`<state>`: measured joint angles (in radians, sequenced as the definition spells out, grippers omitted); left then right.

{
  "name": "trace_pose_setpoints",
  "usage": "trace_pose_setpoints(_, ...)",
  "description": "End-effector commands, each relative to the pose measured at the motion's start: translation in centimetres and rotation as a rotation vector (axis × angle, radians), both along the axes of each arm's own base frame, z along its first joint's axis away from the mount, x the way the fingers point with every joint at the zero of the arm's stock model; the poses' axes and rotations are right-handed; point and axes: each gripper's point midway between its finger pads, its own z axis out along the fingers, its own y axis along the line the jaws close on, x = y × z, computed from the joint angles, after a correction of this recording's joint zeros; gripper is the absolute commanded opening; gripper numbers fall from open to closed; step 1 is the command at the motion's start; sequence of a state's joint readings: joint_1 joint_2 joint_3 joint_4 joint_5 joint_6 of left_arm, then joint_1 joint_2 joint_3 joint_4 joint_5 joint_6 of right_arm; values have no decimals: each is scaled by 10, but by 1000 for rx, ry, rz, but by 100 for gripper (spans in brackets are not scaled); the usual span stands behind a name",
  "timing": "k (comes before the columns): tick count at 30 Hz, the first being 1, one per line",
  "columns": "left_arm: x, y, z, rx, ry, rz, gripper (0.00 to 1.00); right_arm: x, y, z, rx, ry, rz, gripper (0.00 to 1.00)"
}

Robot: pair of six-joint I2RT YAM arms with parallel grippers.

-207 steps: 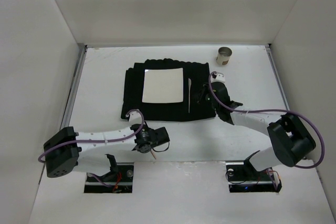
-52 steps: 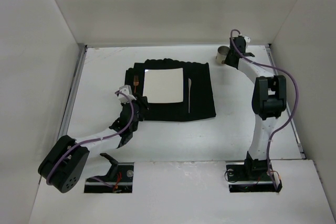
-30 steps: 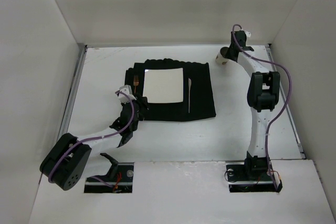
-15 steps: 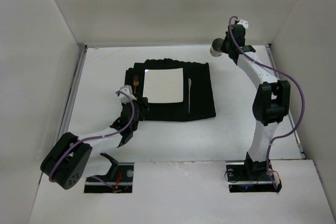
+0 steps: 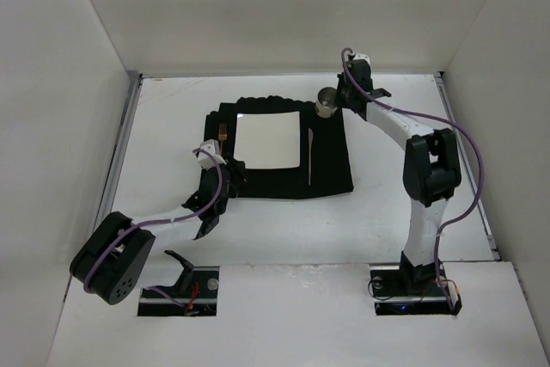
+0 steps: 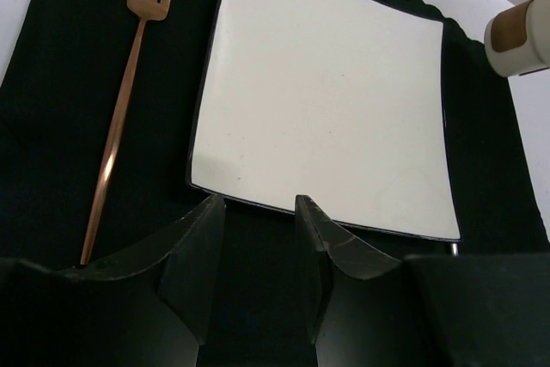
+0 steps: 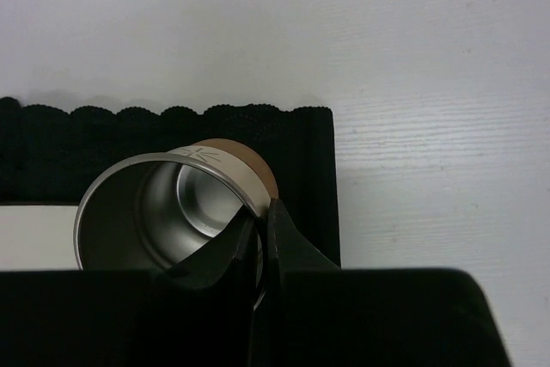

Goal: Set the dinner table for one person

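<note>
Fingers [image 6: 193,255] of the left gripper [image 6: 259,205] stand apart and empty just short of the plate [image 6: 326,118], while farther out the right gripper [image 7: 260,234] clamps the cup [image 7: 163,212] by its rim at the far right corner of the mat [image 7: 296,152] on the dinner table [image 5: 172,109], presumably for placement beyond the knife [image 5: 309,156].

The flat white worktop [image 5: 155,126] looks matt and faintly grainy. The black rectangular cloth mat [image 5: 326,169] is soft, ribbed fabric. The square white plate [image 5: 268,139] is smooth with a slight sheen. The slim copper-coloured metal fork [image 6: 120,118] is polished. The round brushed-steel cup [image 7: 146,212] gleams inside and carries a matt copper-brown band.
</note>
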<state>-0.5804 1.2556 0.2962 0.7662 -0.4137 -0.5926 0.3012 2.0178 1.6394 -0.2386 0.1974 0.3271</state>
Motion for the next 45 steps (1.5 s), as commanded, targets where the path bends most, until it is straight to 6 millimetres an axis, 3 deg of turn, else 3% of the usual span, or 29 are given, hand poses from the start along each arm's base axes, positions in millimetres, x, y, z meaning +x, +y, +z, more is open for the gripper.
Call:
trace_pose_setpoints(1,12,-7,24,-57,-61,6,36,6,3,4,1,-30,12,11)
trace_pose_setpoints(7,12,-7,24,-58,-61,3,36,6,3,-25,-26,30,9,12)
trace_pose_setpoints(13,12,-6,25,-58,-62,4,36,7,-4,-28,-57,40,-13,13)
trace_pose_setpoints(17,12,-7,24,-57,-60,4,36,7,-3,-27,-61,40,-11,29)
trace_pose_setpoints(19,12,-7,24,-57,-60,4,36,5,-3,-17,-47,22,-14,34)
trace_pose_setpoints(24,12,-6,24,-55,-60,7,37,-2,-3,37,8,-80,-24,56)
trace_pose_setpoints(28,12,-5,23,-49,-55,13,37,-22,-10,82,73,-192,-56,66)
trace_pose_setpoints(30,11,-4,24,-48,-54,14,37,-36,-18,95,121,-247,-100,68)
trace_pose_setpoints(31,11,-5,25,-44,-58,13,37,-47,-23,99,156,-279,-132,68)
trace_pose_setpoints(34,11,-7,26,-21,-57,11,37,-88,-17,99,324,-393,-169,37)
trace_pose_setpoints(35,11,-6,25,-10,-53,17,36,-102,-11,93,363,-410,-156,24)
trace_pose_setpoints(37,12,-5,24,10,-44,28,31,-126,-9,74,377,-411,-155,11)
trace_pose_setpoints(41,14,2,31,33,-42,65,17,-160,-24,26,373,-342,-231,4)
trace_pose_setpoints(45,17,25,44,29,-64,174,16,-185,-37,1,440,-325,-292,9)
